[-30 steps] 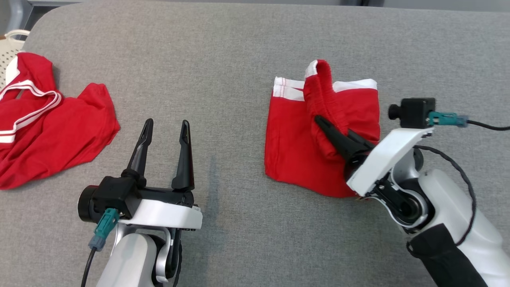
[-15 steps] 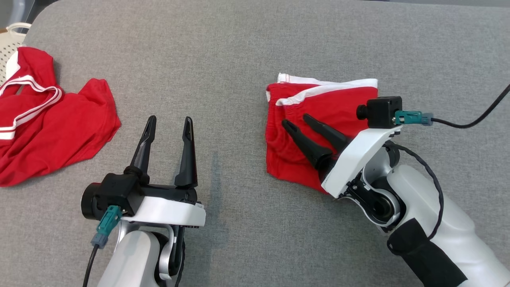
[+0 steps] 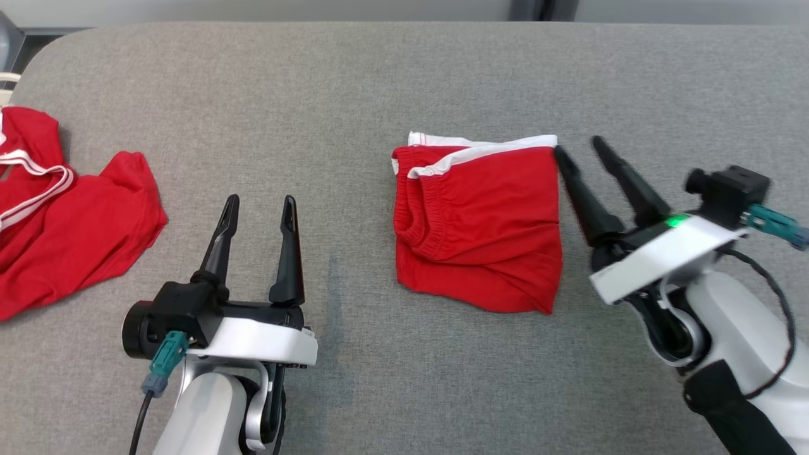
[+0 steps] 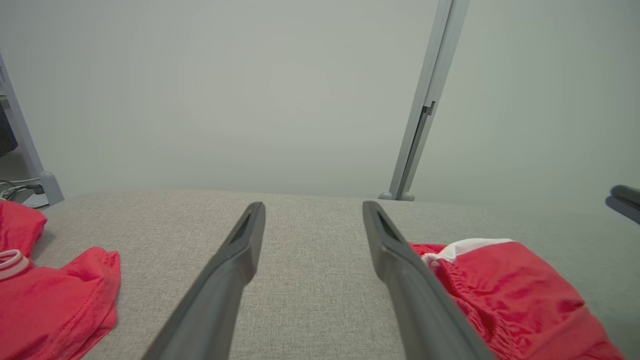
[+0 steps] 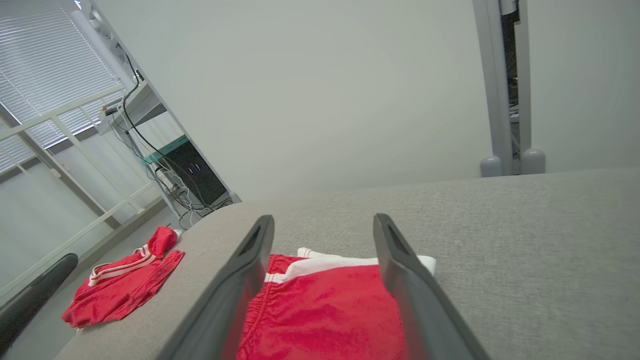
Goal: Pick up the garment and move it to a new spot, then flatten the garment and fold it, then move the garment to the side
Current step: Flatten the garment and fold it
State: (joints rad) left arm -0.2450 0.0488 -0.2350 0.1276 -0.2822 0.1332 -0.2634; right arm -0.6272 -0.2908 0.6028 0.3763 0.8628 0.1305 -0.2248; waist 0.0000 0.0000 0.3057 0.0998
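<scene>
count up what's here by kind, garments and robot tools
Red garments: 2, the folded garment and the crumpled garment
Tools: 2, the left tool and the right tool, both open
Total: 4

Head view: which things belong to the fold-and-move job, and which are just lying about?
Job: folded red shorts, mid-table; right gripper, open beside their right edge; left gripper, open, apart from them; grey table.
Lying about: crumpled red garment at the table's left end; black box and cables off the table, right wrist view.
</scene>
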